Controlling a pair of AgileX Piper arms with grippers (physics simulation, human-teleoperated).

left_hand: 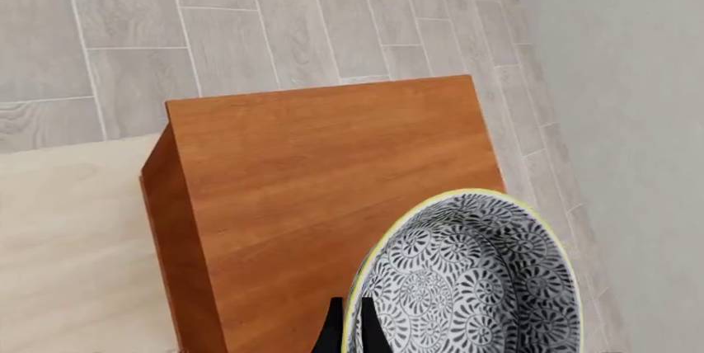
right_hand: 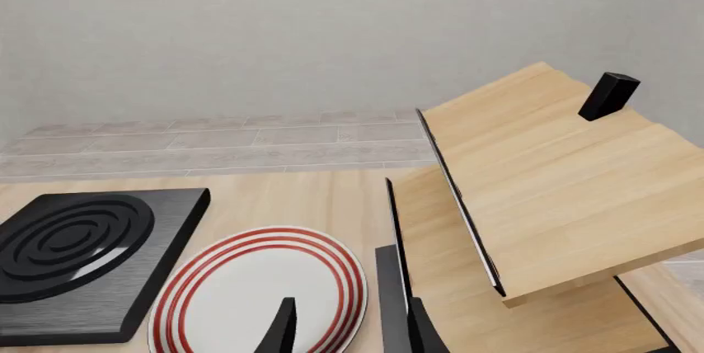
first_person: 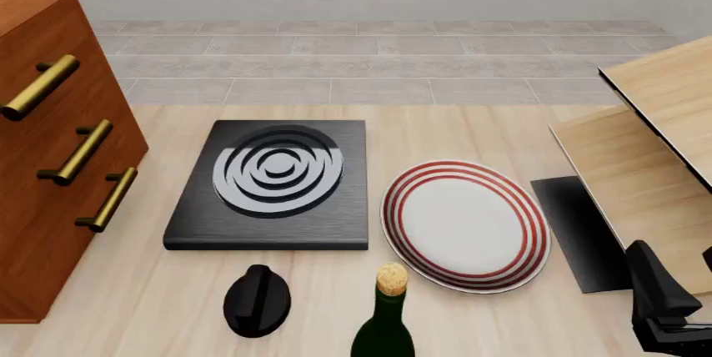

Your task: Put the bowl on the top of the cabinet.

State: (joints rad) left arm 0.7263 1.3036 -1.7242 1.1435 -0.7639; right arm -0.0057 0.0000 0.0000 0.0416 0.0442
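Above cabinet [left_hand: 330,196], gripped bowl [left_hand: 467,279]

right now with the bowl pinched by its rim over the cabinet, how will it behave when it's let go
The bowl looks rigid and glazed, so probably slippery in the left gripper's thin rim pinch. Held tilted above the cabinet, it may rock before settling. The flat top should stop any rolling.

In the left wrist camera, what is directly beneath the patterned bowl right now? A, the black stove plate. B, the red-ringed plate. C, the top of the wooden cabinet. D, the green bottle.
C: the left wrist view shows the bowl, pinched at its rim by the left gripper, over the cabinet top.
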